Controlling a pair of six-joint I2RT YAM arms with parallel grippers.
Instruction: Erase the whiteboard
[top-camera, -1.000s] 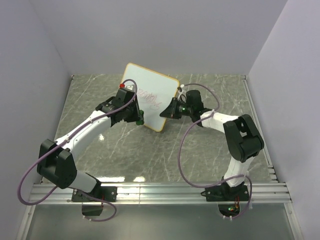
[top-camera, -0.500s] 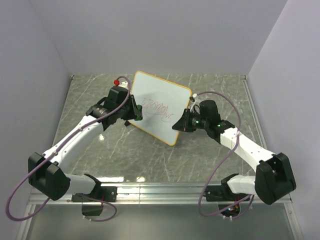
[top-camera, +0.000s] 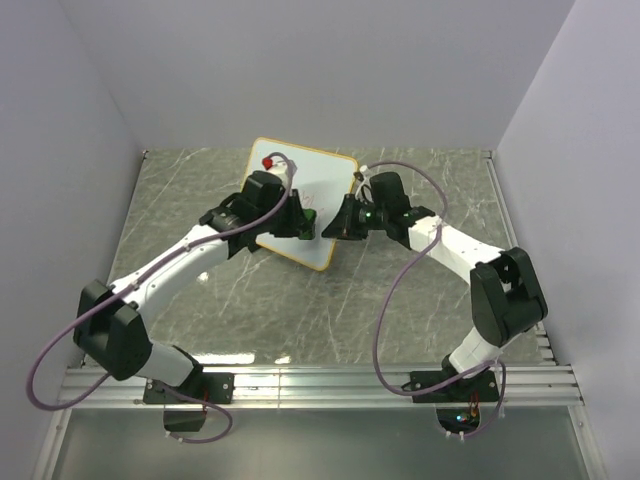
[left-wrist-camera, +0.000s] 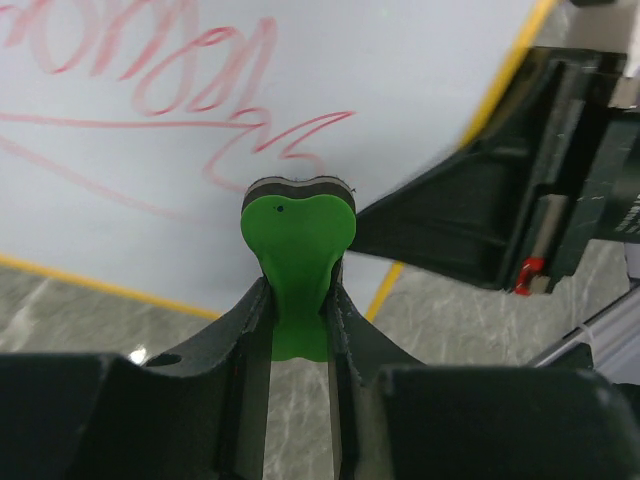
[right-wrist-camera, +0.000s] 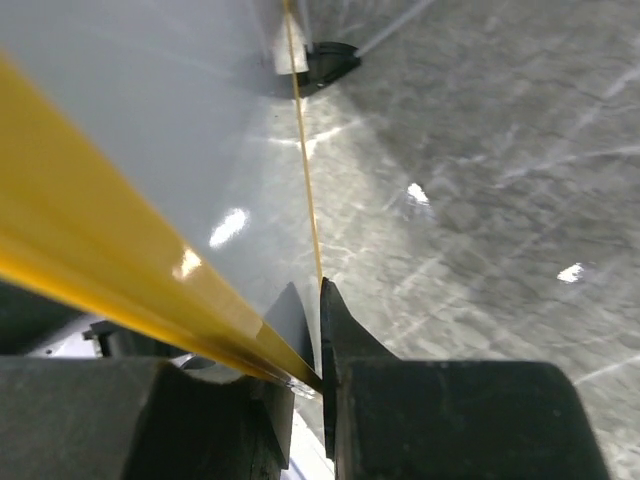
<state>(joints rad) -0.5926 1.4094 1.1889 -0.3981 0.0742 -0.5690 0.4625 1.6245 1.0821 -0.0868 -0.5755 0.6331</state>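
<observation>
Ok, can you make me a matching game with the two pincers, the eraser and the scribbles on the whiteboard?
Things:
1. left pincer
2. right pincer
3. eraser
4. scribbles

Matches:
A. red
B. clamped on the edge of the whiteboard
C. green
D. squeezing the eraser

Pairs: 1-D, 2-B, 3-C, 4-A.

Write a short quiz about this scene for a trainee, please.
1. True or false: the left gripper is shut on the green eraser.
2. The right gripper grips: A) the edge of the whiteboard; B) a marker; C) nothing.
3. Fill in: the scribbles on the board are ___ in colour.
Key: 1 true; 2 A; 3 red.
</observation>
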